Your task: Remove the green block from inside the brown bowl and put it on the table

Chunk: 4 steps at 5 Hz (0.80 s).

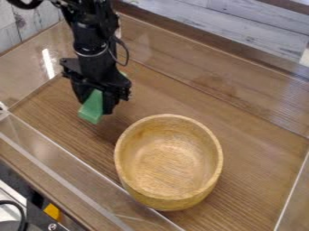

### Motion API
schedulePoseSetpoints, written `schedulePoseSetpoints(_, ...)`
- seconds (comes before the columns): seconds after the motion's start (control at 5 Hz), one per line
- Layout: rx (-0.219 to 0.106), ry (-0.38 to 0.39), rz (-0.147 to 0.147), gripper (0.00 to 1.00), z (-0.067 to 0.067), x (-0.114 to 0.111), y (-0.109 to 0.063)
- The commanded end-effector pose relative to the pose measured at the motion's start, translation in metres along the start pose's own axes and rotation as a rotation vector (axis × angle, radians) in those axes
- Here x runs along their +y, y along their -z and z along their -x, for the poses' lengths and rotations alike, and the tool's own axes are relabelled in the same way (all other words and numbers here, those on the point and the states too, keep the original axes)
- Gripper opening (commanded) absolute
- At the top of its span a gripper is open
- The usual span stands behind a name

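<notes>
My black gripper point(94, 101) points straight down over the table point(229, 99), left of the brown bowl point(169, 161), and is shut on the green block point(90, 108). The block is held roughly level between the fingers, close to the tabletop; whether it touches the wood I cannot tell. The bowl is a round tan wooden dish with a thick rim and nothing inside it. It sits to the lower right of the gripper, a short gap away.
Clear acrylic walls point(36, 45) edge the table at the left, front and back. Black gear and cables point(18, 212) lie outside the front wall at the bottom left. Bare wood stretches to the right of the bowl.
</notes>
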<state>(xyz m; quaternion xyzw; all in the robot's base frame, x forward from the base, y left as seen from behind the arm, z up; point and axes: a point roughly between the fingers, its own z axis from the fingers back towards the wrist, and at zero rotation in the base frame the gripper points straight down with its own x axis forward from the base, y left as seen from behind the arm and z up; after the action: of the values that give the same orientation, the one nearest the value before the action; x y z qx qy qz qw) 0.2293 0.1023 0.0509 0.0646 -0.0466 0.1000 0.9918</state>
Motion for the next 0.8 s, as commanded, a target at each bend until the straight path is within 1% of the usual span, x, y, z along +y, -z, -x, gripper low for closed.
schedulePoseSetpoints(0.0,-0.024,-0.014,-0.016,0.00,-0.0034,0.0049,-0.0022)
schedulePoseSetpoints(0.4,-0.015,-0.013,-0.029,0.00,-0.0005,0.0049,0.0018)
schedulePoseSetpoints(0.6,-0.010,-0.013,-0.035,1.00,0.0010,0.0045,0.0034)
